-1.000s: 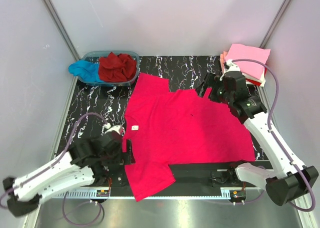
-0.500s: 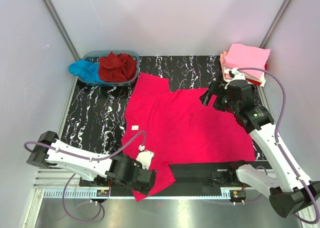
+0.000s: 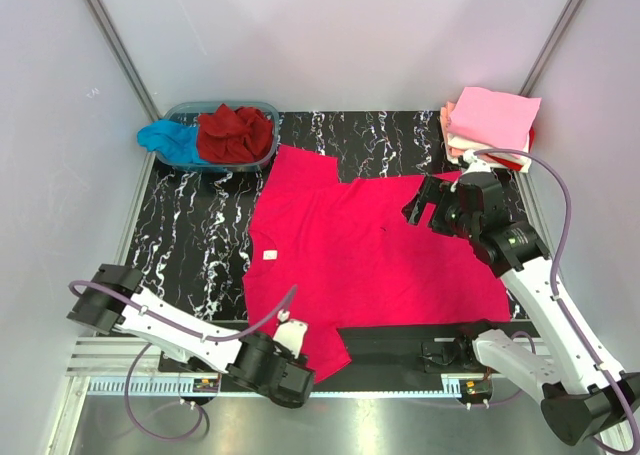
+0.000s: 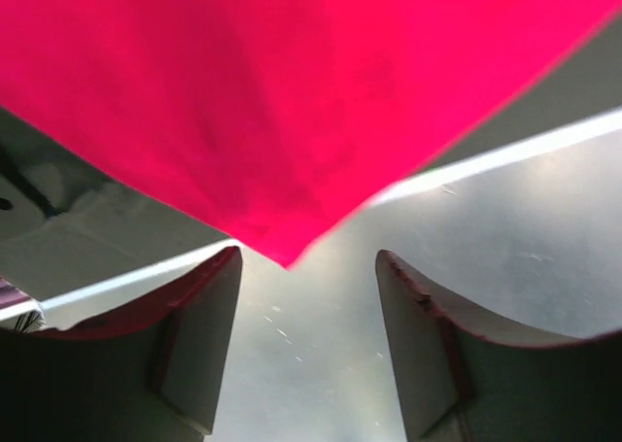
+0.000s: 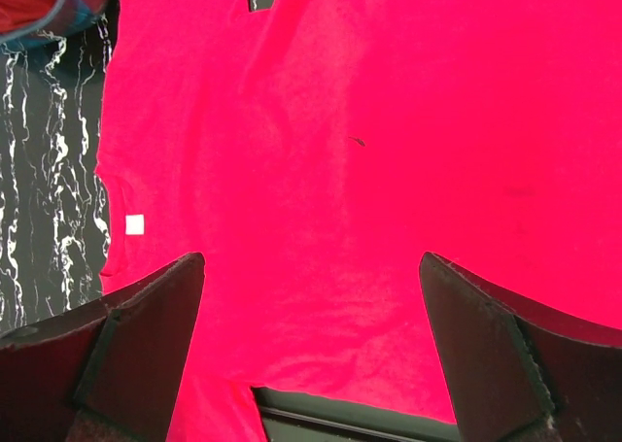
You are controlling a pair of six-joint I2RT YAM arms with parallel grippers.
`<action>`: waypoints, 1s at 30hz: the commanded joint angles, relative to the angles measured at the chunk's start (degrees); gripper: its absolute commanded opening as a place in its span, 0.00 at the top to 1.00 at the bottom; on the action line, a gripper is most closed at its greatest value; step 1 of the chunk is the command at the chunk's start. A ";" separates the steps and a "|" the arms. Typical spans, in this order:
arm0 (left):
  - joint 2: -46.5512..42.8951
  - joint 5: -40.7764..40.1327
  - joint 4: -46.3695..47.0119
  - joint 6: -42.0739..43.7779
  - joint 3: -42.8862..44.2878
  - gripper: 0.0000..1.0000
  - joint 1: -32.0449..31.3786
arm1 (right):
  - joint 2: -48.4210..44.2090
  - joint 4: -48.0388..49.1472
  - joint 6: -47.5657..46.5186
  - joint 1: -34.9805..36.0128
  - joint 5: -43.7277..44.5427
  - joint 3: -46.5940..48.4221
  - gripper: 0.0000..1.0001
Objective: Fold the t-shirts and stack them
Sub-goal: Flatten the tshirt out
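A bright pinkish-red t-shirt (image 3: 370, 255) lies spread flat on the black marbled table, its near sleeve hanging over the front edge. My left gripper (image 3: 283, 383) is open at that sleeve's corner. In the left wrist view the shirt's corner (image 4: 292, 92) points down just ahead of the open left gripper (image 4: 309, 257), not touching either finger. My right gripper (image 3: 420, 203) is open and empty, hovering above the shirt's far right part. The right wrist view shows the shirt (image 5: 369, 141) beneath the wide-open right gripper (image 5: 311, 262).
A clear blue-tinted tub (image 3: 272, 140) at the back left holds a crumpled dark red shirt (image 3: 235, 132), with a turquoise shirt (image 3: 165, 138) hanging over its left side. A folded pale pink stack (image 3: 492, 120) sits at the back right. A metal rail runs along the front edge.
My left arm has swung from the shirt's left edge round to the front edge, at the near sleeve corner. My right gripper has shifted slightly right and nearer. The shirt lies as before.
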 commanded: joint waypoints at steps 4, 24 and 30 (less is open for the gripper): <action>-6.56 -0.98 2.30 -4.79 -5.79 0.41 -0.26 | -1.10 -0.10 0.51 0.12 1.52 -1.00 0.00; 4.85 0.87 7.13 3.20 -4.83 0.85 0.53 | -1.71 -4.75 0.68 0.12 10.03 -0.21 0.00; 4.24 -0.45 6.70 4.43 -4.74 1.00 1.23 | -5.40 -13.79 12.60 0.03 24.08 -2.67 0.10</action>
